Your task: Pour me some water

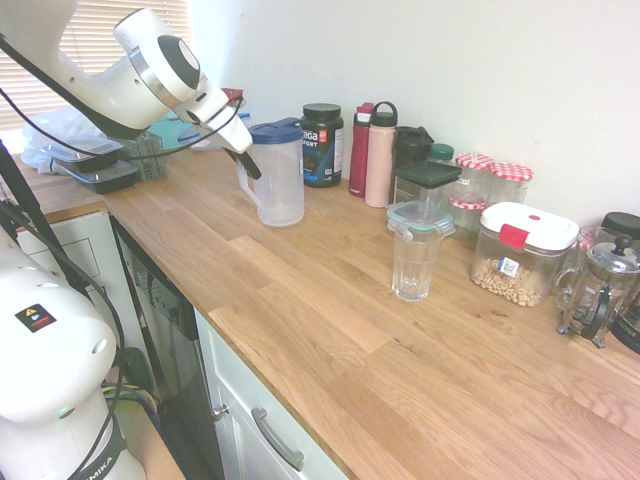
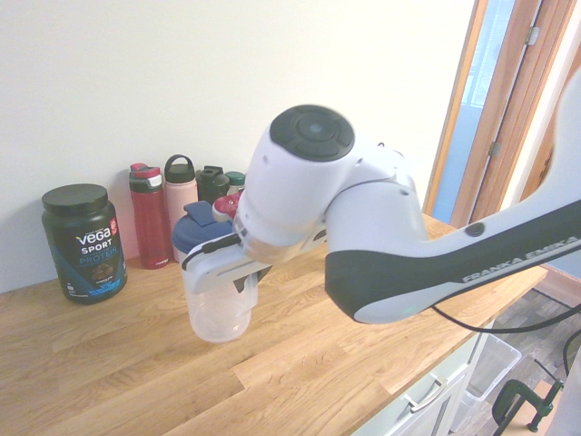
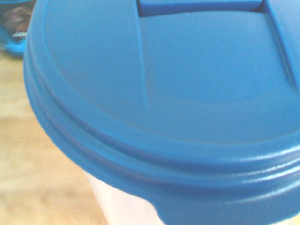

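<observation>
Oak kitchen counter (image 1: pixel 330 310) runs along a white wall. At its far left the gripper (image 1: pixel 245 160) is clenched on the handle of a clear pitcher (image 1: pixel 279 180) with a blue lid (image 3: pixel 164 93); its base seems just clear of the wood, though the angle is poor. An empty glass (image 1: pixel 414 262) stands well apart to the right, near a cereal container (image 1: pixel 520 255). A protein tub (image 1: pixel 322 144) and bottles (image 1: pixel 379 155) line the wall.
</observation>
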Controlling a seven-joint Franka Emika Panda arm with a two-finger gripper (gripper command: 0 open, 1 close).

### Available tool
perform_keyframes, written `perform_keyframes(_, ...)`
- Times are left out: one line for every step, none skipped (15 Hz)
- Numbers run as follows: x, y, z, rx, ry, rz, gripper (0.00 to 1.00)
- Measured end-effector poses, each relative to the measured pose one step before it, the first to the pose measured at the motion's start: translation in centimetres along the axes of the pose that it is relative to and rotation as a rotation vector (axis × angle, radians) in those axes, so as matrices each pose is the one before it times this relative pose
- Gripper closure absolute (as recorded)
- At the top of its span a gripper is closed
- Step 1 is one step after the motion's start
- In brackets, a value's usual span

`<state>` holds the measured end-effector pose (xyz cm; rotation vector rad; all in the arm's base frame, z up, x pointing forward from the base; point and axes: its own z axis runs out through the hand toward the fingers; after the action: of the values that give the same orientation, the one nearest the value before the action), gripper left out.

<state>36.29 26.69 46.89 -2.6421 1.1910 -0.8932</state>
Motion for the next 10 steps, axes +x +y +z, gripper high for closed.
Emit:
perform_keyframes(0.917,1.138,-1.214,-0.01061,-0.01503,-0.04264,1.00)
perform_keyframes(0.819,1.623,-0.885,-0.02264,-0.02631,-0.05510,1.00)
perform_keyframes(0.729,1.755,-0.624,-0.01796,-0.03650,-0.05763,1.00)
perform_keyframes(0.929,1.969,-0.430,-0.01257,-0.03934,-0.05943,1.00)
perform_keyframes(1.150,1.909,-0.721,-0.00513,-0.03366,-0.05850,1.00)
perform_keyframes(1.490,2.020,-0.788,0.00209,-0.02170,-0.04175,1.00)
perform_keyframes(1.736,2.585,-0.725,-0.00798,-0.01661,-0.02860,1.00)
perform_keyframes(1.213,2.632,-0.717,-0.02066,-0.01411,-0.02513,1.00)
perform_keyframes(0.628,2.414,-0.659,-0.00940,-0.01235,-0.01923,1.00)
perform_keyframes(0.634,2.358,-0.241,0.00471,-0.00686,-0.00834,1.00)
